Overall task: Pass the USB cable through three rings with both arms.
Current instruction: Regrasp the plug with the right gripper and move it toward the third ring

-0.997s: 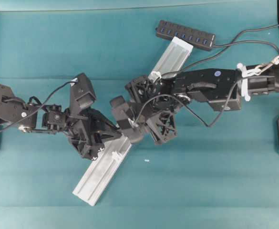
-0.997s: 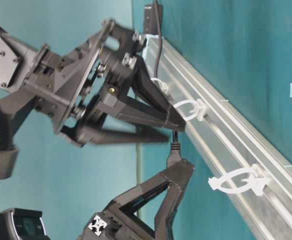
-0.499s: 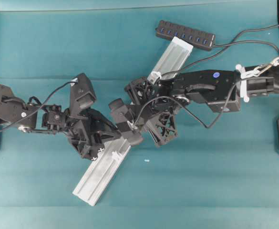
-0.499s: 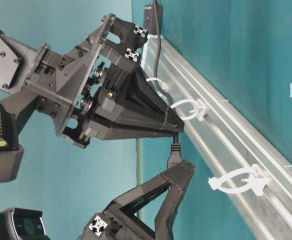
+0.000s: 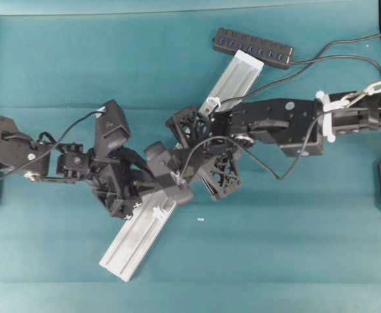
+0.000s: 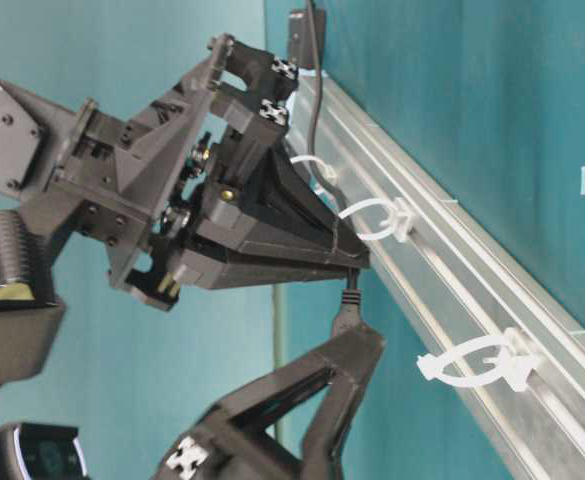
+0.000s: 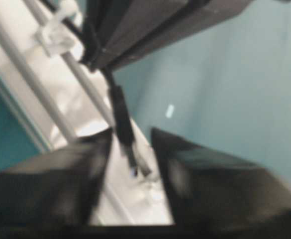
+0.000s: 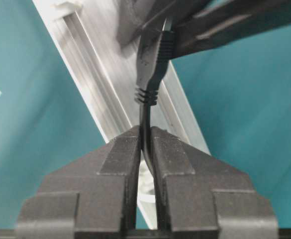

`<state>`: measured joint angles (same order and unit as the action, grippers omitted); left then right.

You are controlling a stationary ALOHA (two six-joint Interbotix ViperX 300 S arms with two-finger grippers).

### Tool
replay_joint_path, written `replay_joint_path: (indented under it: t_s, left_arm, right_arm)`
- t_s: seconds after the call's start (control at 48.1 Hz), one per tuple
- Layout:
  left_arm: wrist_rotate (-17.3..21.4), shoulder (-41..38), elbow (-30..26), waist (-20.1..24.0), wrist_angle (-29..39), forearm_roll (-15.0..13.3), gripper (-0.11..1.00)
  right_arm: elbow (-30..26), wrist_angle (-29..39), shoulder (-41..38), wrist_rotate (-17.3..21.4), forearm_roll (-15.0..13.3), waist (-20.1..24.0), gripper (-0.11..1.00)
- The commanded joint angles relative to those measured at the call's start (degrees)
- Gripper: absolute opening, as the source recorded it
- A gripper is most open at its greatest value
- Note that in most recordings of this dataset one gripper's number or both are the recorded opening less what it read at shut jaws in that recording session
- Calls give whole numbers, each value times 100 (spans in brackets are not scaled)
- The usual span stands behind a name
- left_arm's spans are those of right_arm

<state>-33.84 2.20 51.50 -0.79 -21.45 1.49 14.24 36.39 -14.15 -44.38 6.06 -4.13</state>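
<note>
My right gripper (image 8: 146, 132) is shut on the thin dark USB cable (image 8: 146, 107) just behind its plug (image 8: 152, 64), above the silver rail (image 6: 442, 250). The plug hangs free between the fingers (image 7: 85, 154) of my left gripper (image 7: 130, 137), which is open around it. In the table-level view the right gripper (image 6: 354, 262) grips just past the middle ring (image 6: 397, 220). The far ring (image 6: 317, 165) has the cable at it, and the near ring (image 6: 482, 365) holds nothing. Whether the cable runs through the middle ring is hidden.
The black multi-port hub (image 5: 252, 47) lies at the rail's far end, with the cable (image 5: 268, 81) trailing from it towards the right arm. Both arms crowd over the middle of the rail (image 5: 138, 238). A small white scrap (image 5: 200, 219) lies on the teal table.
The right gripper closed on the cable just behind the plug. The left gripper then opened and let go of the plug, which still hangs between its fingers.
</note>
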Motion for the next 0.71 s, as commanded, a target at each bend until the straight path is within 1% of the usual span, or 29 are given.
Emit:
replay_joint_path:
  t_s: [0.0,0.083,0.125,0.166,0.249,0.291,0.436,0.686]
  left_arm:
    - [-114,404,18,26,-18,9,66]
    - [-290,510,105,26,9,9,87]
    - [-369,580,158,18,0,9,95]
    - [-422,642,229,9,-9,9,98]
    - [-448,870,360,-18,0,9,97]
    - [-448,1011,422,-18,0,9,96]
    - [-448,1670,712,-9,149,9,96]
    - [-422,2988,1072,-35,1424,9,97]
  right_arm:
    - [-44,0,-35,9,-97,18,9]
    - [-44,0,-70,-18,-202,18,9]
    - [-44,0,-79,-35,-272,26,9]
    - [-44,9,-97,-62,-334,26,9]
    - [-44,9,-114,-167,-466,44,9]
    - [-44,9,-114,-281,-527,62,9]
    - [-44,70,-149,-615,-536,123,9]
    - [-53,149,-220,-1213,-545,255,9]
